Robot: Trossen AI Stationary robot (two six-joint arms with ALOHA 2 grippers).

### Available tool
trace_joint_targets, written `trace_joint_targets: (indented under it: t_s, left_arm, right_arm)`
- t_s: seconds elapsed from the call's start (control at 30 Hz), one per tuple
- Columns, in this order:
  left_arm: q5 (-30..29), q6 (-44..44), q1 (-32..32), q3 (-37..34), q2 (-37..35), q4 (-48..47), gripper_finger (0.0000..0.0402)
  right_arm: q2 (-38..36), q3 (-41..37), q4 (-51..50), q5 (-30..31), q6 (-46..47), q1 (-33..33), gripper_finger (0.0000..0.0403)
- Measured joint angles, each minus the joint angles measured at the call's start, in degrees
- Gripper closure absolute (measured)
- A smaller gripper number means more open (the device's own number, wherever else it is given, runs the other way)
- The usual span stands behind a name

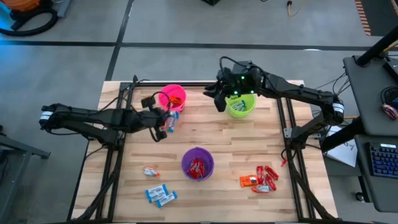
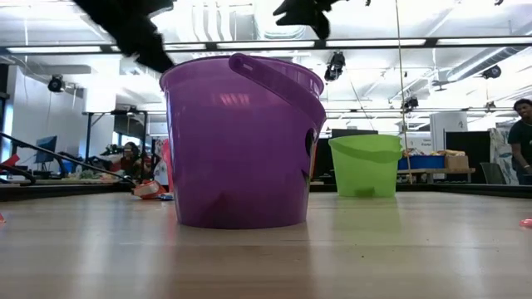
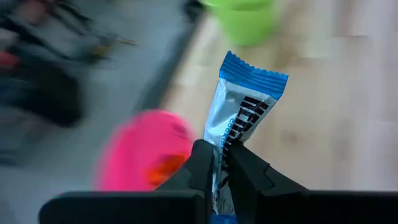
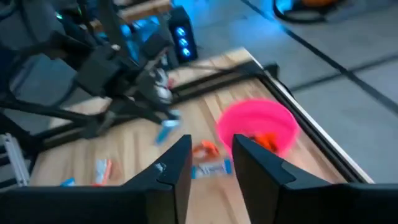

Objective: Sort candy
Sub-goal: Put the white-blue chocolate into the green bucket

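My left gripper hovers just in front of the pink cup and is shut on a blue-and-white wrapped candy. My right gripper is open and empty; it hangs at the left rim of the green cup, which holds blue candy. The pink cup holds orange candy. Red candies lie in the purple cup. Loose on the table lie an orange-and-white candy, blue-and-white candies and a heap of red and orange candies. My left gripper pinches the blue-and-white candy between its two fingers at the wrapper's near end. The candy lies along the fingers, and its crimped blue far end sticks out past the fingertips. It is lifted clear of the table.
The three cups stand in a triangle, purple nearest the front edge, green far right. A black frame rail runs along each side of the wooden table. Bare wood lies between the cups. People show in the room beyond.
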Motion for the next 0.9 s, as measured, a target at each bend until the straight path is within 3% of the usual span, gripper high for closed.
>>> trace_joint_targets:
  t_s: [0.1,0.2,0.53,0.77,0.9]
  left_arm:
    - [-9.11,5.25,0.19,4.16,3.51,0.03,0.0386]
    - [-13.58,6.47,0.75,8.07,6.72,-0.09,0.0386]
    - [-14.19,4.81,0.79,15.19,15.01,-0.07,0.0386]
    - [-14.17,3.8,0.79,17.73,17.87,0.12,0.0386]
    - [-13.77,3.6,0.71,18.44,18.18,0.17,0.0386]
  right_arm:
    - [1.8,0.0,3.19,-0.16,-0.63,1.7,0.0272]
    - [4.13,0.0,6.02,0.01,-0.53,3.05,0.025]
    - [11.09,-0.07,11.22,0.24,4.91,3.54,0.0203]
    - [12.98,-0.07,11.66,0.32,8.58,3.52,0.0207]
    - [13.46,-0.07,11.48,0.42,8.9,3.52,0.0228]
